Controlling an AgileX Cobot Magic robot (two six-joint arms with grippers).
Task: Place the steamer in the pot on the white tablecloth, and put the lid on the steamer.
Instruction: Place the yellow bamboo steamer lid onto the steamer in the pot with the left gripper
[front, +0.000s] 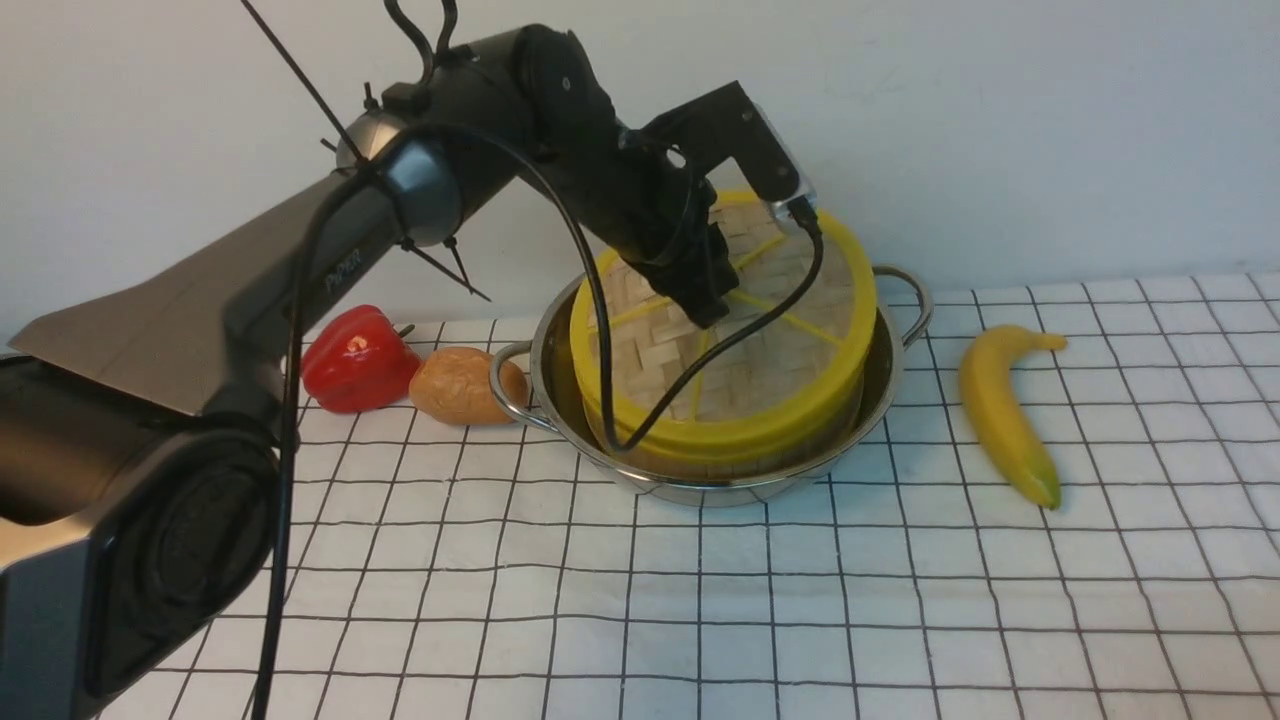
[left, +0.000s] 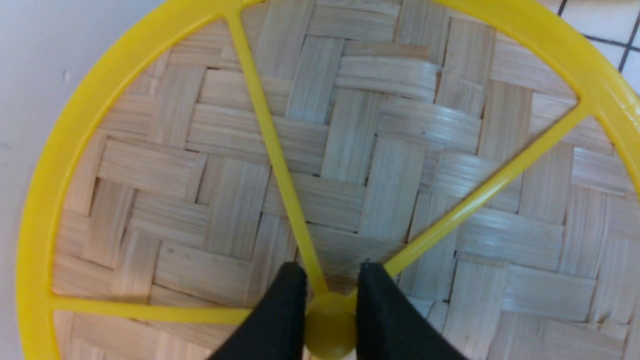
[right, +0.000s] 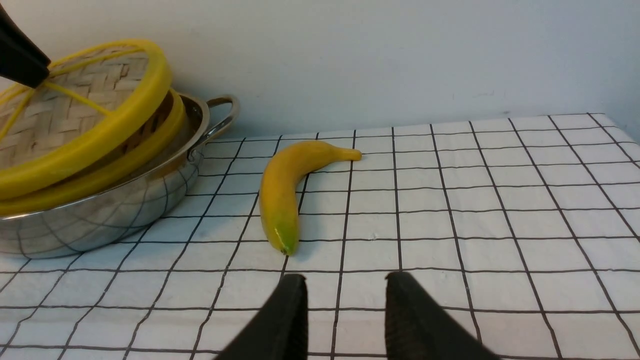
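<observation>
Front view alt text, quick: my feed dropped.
The left tool grips the flat woven-bamboo lid by its yellow hub, tilted over the shiny steel pot on the white gridded tablecloth. Red pepper and brown potato lie left of it, a yellow banana right.

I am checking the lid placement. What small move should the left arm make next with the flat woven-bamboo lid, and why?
Probably level the flat woven-bamboo lid with yellow spokes and lower it slightly before releasing. The left gripper is shut on its centre hub, but the lid is tilted: one edge is raised, with a gap above the yellow-rimmed bamboo steamer in the shiny steel pot.
</observation>
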